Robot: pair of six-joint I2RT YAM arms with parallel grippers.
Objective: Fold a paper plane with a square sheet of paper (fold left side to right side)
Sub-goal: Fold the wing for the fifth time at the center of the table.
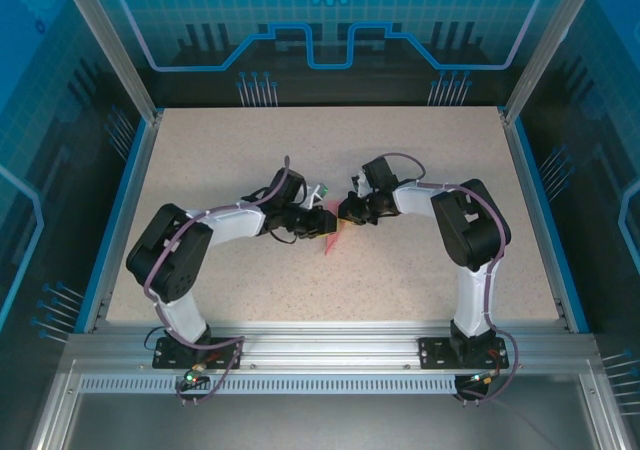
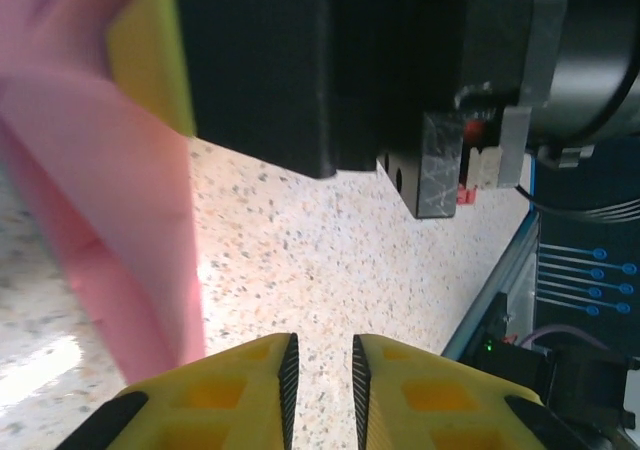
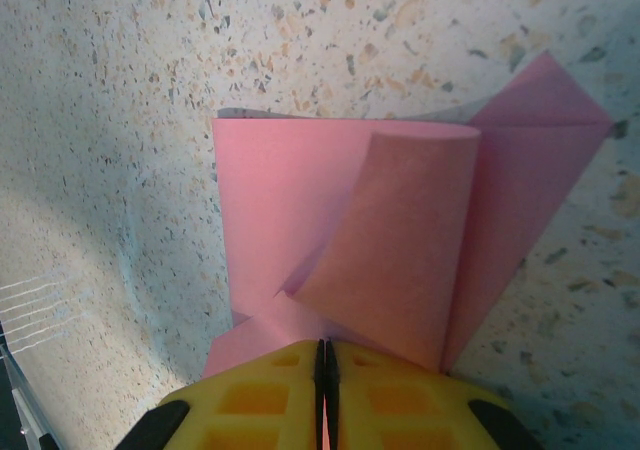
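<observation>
1 square sheet of paper [image 3: 300, 200] sits partly folded on the bench [image 3: 100, 120]. Right fingers [image 3: 340, 395] pinch it tight; left fingers [image 2: 288, 375] gape slightly, empty.

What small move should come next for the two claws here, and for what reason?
Probably the left claw should shift sideways onto the pink paper and press its curled flap flat. The right claw is shut on an edge of the paper, the flap stands rounded with no crease, and the left claw is slightly open, empty, beside the paper.
</observation>
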